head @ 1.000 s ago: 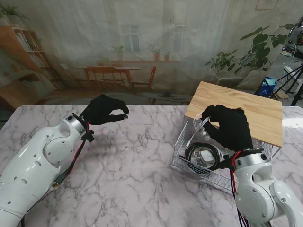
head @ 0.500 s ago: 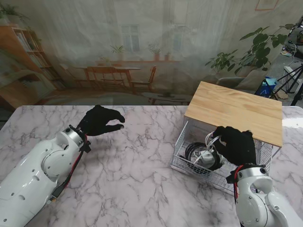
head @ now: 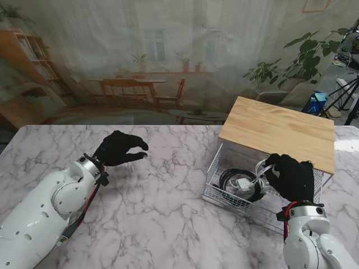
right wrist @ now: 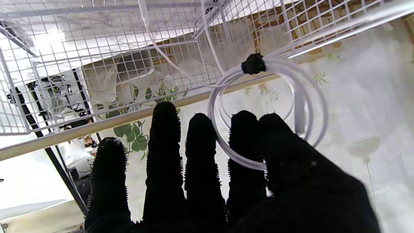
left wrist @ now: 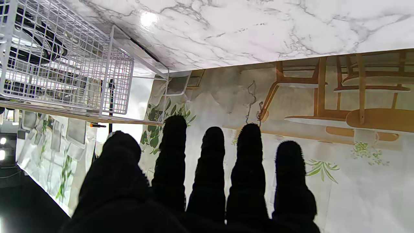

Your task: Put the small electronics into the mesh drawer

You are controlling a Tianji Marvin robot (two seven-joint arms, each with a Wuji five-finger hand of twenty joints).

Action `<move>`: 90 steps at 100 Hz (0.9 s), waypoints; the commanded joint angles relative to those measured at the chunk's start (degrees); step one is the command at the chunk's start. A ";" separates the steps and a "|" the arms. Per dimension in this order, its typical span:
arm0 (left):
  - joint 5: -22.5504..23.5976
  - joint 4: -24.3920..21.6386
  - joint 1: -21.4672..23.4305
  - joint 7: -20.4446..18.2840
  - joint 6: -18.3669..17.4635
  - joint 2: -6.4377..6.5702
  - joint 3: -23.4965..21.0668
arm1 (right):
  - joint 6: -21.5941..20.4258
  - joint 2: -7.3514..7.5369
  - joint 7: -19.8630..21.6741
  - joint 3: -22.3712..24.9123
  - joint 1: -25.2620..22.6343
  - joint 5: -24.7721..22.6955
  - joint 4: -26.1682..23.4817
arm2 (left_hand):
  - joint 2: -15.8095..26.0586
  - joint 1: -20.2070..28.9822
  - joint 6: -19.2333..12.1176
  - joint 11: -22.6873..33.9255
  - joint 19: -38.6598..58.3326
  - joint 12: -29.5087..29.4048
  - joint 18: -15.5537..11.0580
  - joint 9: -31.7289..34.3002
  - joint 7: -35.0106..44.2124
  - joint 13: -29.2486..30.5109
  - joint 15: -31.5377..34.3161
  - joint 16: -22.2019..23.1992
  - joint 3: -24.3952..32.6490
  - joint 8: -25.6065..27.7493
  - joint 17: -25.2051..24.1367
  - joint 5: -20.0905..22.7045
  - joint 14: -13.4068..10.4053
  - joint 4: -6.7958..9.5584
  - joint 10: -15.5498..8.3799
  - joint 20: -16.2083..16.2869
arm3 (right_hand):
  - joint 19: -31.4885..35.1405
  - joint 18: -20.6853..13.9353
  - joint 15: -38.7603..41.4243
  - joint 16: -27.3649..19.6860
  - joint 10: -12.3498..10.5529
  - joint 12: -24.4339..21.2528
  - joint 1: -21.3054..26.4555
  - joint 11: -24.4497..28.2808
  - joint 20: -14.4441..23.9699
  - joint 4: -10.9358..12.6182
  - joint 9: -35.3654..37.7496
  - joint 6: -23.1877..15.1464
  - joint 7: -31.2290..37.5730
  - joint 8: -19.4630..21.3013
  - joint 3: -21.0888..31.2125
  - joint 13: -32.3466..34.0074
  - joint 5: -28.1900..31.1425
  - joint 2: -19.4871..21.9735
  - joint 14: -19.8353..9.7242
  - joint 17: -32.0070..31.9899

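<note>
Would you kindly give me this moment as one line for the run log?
right hand: shut on white cable coil, inside mesh drawer | left hand: open, holding nothing | drawer contents: black cable, white adapter

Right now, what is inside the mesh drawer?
Inside the mesh drawer: a coiled black cable, a white adapter, and a coiled white cable pinched by the right hand. That hand and the wooden top hide the drawer's back part.

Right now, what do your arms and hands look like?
Both arms, the left arm and the right arm, have smooth, rounded white shells with silver wrist rings. Red and black cables run along the wrists. The left hand and right hand each have five fingers in fuzzy black gloves.
</note>
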 commanded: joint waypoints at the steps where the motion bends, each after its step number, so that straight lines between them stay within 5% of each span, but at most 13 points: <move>1: 0.03 -0.08 0.02 -1.00 0.23 -0.02 0.00 | -0.22 -0.28 -0.87 0.92 -1.49 0.18 -1.39 | 1.36 0.63 0.77 -1.20 1.01 0.47 1.90 0.44 -0.61 0.44 0.67 0.37 0.00 0.07 -0.83 -0.45 0.48 0.09 0.37 1.27 | -0.89 -0.83 -4.00 -0.37 -0.96 -0.31 2.30 -0.70 -0.32 1.02 -0.37 -5.22 2.63 -0.22 0.38 -0.40 0.33 2.58 -0.07 -1.25; 24: 0.25 0.40 -0.09 -0.97 0.66 0.02 0.39 | -0.74 -0.30 -0.55 3.10 -2.63 -0.51 -3.13 | 1.41 0.62 0.71 -1.20 0.98 0.48 1.91 0.42 -0.60 0.36 0.66 0.37 -0.02 0.14 -0.89 -0.36 0.39 0.08 0.42 1.28 | -0.82 -0.95 -4.12 -0.39 -0.90 -0.55 2.41 -0.87 -0.13 1.09 -0.49 -5.48 2.58 -0.39 0.28 -0.51 0.41 2.45 0.02 -0.95; 56: 0.12 0.83 0.04 -0.85 0.98 0.00 0.73 | 4.07 0.59 5.26 2.35 -0.69 -2.25 -0.65 | 1.41 0.68 0.81 -1.16 0.99 0.51 1.90 0.37 -0.47 0.30 0.71 0.41 -0.02 0.19 -0.94 -0.21 0.55 0.09 0.48 1.33 | -0.95 -1.10 -5.32 -0.86 -0.28 -2.04 2.34 -3.05 0.14 1.48 -1.19 -6.48 1.00 -1.48 0.01 -1.20 0.66 1.94 0.44 -0.88; 66: 0.07 0.78 0.14 -0.95 1.09 0.00 0.78 | 5.47 0.76 6.27 1.51 0.80 -1.96 1.35 | 1.38 0.72 0.83 -1.16 0.96 0.51 1.95 0.36 -0.46 0.28 0.71 0.41 0.00 0.18 -0.99 -0.19 0.56 0.09 0.48 1.33 | -1.33 -1.23 -5.69 -0.88 -0.12 -2.35 1.83 -3.45 0.27 2.25 -1.44 -6.07 -2.90 -6.49 0.49 -1.43 0.34 0.26 0.44 -1.10; 81: 0.04 0.72 0.24 -1.07 1.29 0.01 0.90 | 7.48 1.23 9.09 0.34 2.40 -2.36 3.26 | 1.39 0.77 0.82 -1.15 0.94 0.51 1.90 0.36 -0.45 0.31 0.74 0.42 0.03 0.15 -1.00 -0.18 0.48 0.10 0.46 1.34 | -2.30 -1.25 -7.78 -1.57 0.79 -7.15 -3.24 -7.88 0.88 3.73 -4.86 0.57 -10.13 -19.55 1.98 -3.34 -4.33 -4.42 0.78 -1.80; 86: 0.02 0.72 0.27 -1.07 1.37 0.01 0.95 | 8.20 1.49 10.62 0.05 2.62 -3.01 3.38 | 1.42 0.69 0.85 -1.15 0.94 0.52 1.94 0.36 -0.44 0.31 0.74 0.42 -0.02 0.15 -1.02 -0.20 0.49 0.09 0.54 1.34 | -2.63 -1.27 -9.14 -2.21 1.30 -10.23 -7.12 -10.06 1.16 4.80 -6.20 3.78 -18.04 -21.33 3.39 -4.08 -3.40 -4.85 0.96 -1.96; 90: -0.01 0.69 0.30 -1.12 1.40 0.01 0.97 | 8.61 1.70 11.83 -0.13 2.76 -3.66 3.40 | 1.41 0.76 0.80 -1.15 0.96 0.52 1.91 0.37 -0.45 0.25 0.72 0.42 0.02 0.15 -0.98 -0.25 0.48 0.11 0.57 1.35 | -2.93 -1.27 -10.64 -2.97 1.82 -12.90 -11.32 -11.96 1.36 7.70 -7.71 6.15 -26.73 -17.96 4.34 -4.87 -2.21 -5.72 1.16 -2.14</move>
